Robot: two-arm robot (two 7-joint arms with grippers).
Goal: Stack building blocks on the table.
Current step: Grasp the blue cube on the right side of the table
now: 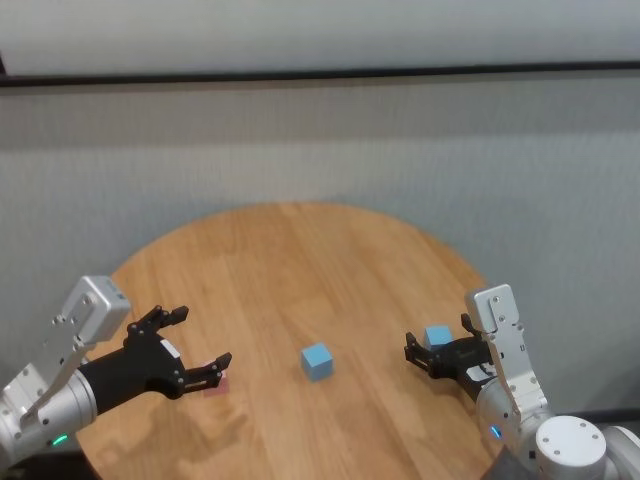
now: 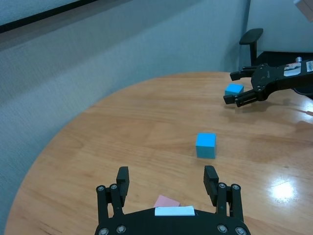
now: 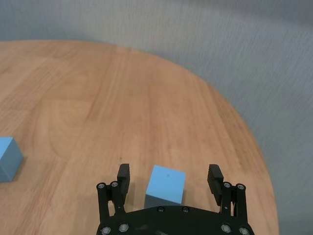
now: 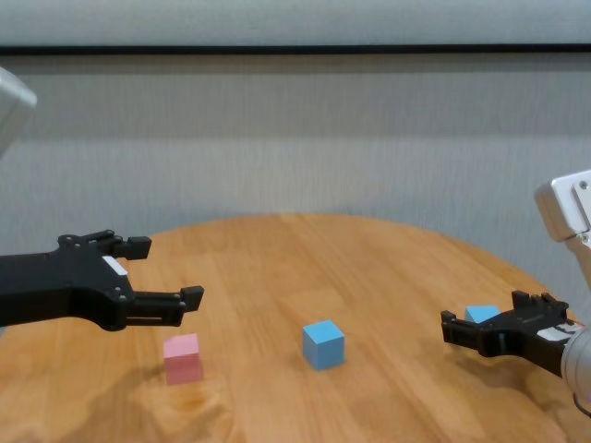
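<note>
Three cubes lie apart on the round wooden table (image 1: pixel 300 260). The pink cube (image 1: pixel 218 385) is at the front left, just below my open left gripper (image 1: pixel 205 337), which hovers above it; it also shows in the left wrist view (image 2: pixel 166 201) and the chest view (image 4: pixel 182 358). One light blue cube (image 1: pixel 316 361) sits alone in the middle. The other light blue cube (image 1: pixel 437 336) stands on the table at the right, between the spread fingers of my open right gripper (image 3: pixel 169 170); the right wrist view shows this cube (image 3: pixel 166 186) untouched.
A grey wall runs behind the table. The table's right edge (image 3: pixel 254 147) is close to the right cube. A black office chair (image 2: pixel 252 36) stands beyond the table's right side.
</note>
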